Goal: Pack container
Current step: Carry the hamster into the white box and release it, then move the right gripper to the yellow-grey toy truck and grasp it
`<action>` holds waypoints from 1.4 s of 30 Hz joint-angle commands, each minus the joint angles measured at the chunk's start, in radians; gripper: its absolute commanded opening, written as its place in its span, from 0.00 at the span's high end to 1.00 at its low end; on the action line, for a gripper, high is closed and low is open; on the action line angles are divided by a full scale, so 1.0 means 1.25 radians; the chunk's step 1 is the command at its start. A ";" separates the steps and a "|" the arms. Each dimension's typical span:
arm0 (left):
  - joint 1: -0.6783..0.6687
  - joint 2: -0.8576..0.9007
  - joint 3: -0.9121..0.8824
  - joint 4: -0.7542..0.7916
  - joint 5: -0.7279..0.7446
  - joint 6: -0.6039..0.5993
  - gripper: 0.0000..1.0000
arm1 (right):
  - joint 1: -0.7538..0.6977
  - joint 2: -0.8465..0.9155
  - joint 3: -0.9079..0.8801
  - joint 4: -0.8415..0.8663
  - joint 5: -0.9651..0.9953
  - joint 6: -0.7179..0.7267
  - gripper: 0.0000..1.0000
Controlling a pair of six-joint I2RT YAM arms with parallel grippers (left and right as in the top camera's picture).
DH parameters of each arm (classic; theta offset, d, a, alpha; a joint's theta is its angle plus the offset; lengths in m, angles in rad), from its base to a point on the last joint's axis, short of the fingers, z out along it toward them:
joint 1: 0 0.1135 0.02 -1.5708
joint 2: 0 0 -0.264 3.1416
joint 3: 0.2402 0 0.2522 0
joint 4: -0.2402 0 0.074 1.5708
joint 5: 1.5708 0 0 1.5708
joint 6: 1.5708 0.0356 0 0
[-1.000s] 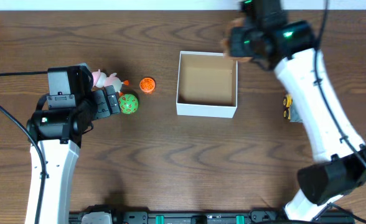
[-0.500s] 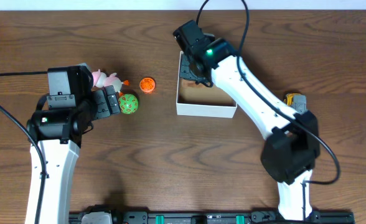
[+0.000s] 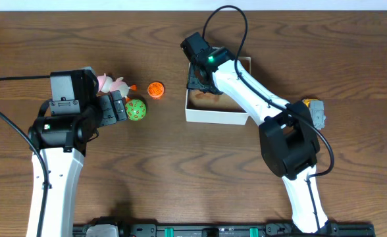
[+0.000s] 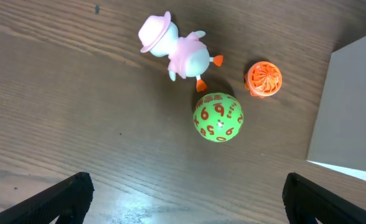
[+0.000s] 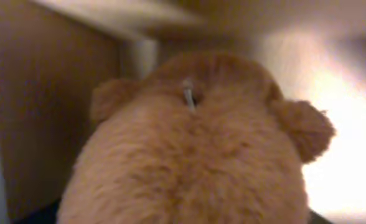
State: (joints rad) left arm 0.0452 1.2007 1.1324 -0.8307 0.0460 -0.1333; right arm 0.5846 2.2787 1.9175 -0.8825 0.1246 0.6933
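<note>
The right arm has reached deeper into the container [image 3: 216, 117], a square, low-walled white box with a tan floor, at the rear middle of the table [image 3: 180, 184]. The right fingers [image 3: 199, 82] are over a brown plush bear [image 5: 195, 149]; I cannot tell their grip. The left fingers [image 3: 119, 106] gape, empty.

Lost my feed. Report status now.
Left tool open, near green ball. Right tool inside container, far left corner; grip hidden. Brown plush fills its camera.
</note>
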 commanded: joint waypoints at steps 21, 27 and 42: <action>0.004 0.000 0.019 -0.002 -0.003 0.002 0.02 | -0.082 -0.225 0.000 -0.087 0.079 -0.101 0.12; 0.004 0.000 0.019 -0.002 -0.003 0.002 0.02 | -0.205 -0.294 0.000 -0.226 0.103 -0.098 0.10; 0.004 0.000 0.019 -0.002 -0.003 0.002 0.02 | -0.533 -0.303 -0.092 -0.417 0.017 -0.349 0.07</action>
State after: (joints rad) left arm 0.0452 1.2007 1.1328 -0.8307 0.0456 -0.1333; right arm -0.0380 1.9194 1.8526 -1.4124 0.2203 0.3874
